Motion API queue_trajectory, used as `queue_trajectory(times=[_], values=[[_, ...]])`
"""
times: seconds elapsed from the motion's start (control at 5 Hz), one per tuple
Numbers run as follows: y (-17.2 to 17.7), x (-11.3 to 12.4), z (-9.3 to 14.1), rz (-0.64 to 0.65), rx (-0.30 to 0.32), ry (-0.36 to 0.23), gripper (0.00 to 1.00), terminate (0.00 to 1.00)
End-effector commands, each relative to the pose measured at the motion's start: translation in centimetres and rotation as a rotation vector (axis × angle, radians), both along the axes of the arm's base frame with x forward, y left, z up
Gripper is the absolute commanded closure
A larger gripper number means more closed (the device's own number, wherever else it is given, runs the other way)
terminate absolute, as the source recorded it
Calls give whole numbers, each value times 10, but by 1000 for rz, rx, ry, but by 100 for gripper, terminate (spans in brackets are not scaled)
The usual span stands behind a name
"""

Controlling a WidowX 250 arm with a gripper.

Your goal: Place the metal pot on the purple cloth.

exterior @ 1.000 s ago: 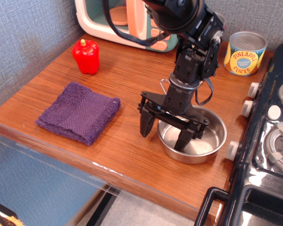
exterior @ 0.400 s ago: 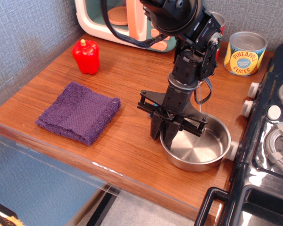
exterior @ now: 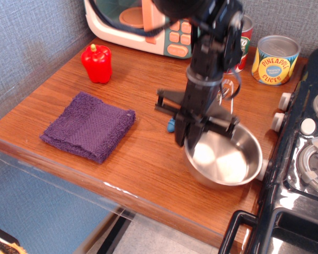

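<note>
Setting: wood tabletop against a grey textured wall, toy microwave at the back, black stove along the right edge.

What just changed: a second ago the end effector was spread wide, one finger outside the pot and one inside. Then it pinched in on the near-left rim. Now the pot looks tipped and a bit raised, its left side up and the inside facing the camera more, and it has slid slightly toward the stove.

End effector: closed on the pot's left rim, fingers close together, wall of the pot between them as far as I can see.

What that means: looks to me like the grab worked and the lift has started. Carrying is still all to do, since the pot is on the right half of the tabletop, well apart from the cloth.

Pot look: shallow, round, shiny steel, bright glare inside, empty. I can't make out the handle in this shot.

Cloth look: dark purple, fuzzy, folded to a square, lying flat near the front-left edge with nothing on it.

Other stuff: red pepper behind the cloth, pineapple can back right, a second can partly hidden by the arm, a small blue thing just left of the fingers, can't tell what.

Worry: a one-sided rim pinch could let the pot swing or slip on the way over.
</note>
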State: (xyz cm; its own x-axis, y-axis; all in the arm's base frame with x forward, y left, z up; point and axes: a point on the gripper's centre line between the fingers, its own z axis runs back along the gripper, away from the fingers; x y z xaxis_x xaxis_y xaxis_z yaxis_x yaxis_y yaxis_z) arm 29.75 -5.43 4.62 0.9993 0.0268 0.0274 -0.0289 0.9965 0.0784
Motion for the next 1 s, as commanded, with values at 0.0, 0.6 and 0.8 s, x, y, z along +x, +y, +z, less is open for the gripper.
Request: queue_trajectory(times=[0.0, 0.6, 0.8], values=[[25, -18, 83, 145, -13, -239, 100, 0], [160, -53, 59, 470, 15, -195, 100, 0], [192, -65, 50, 573, 2, -167, 100, 0]])
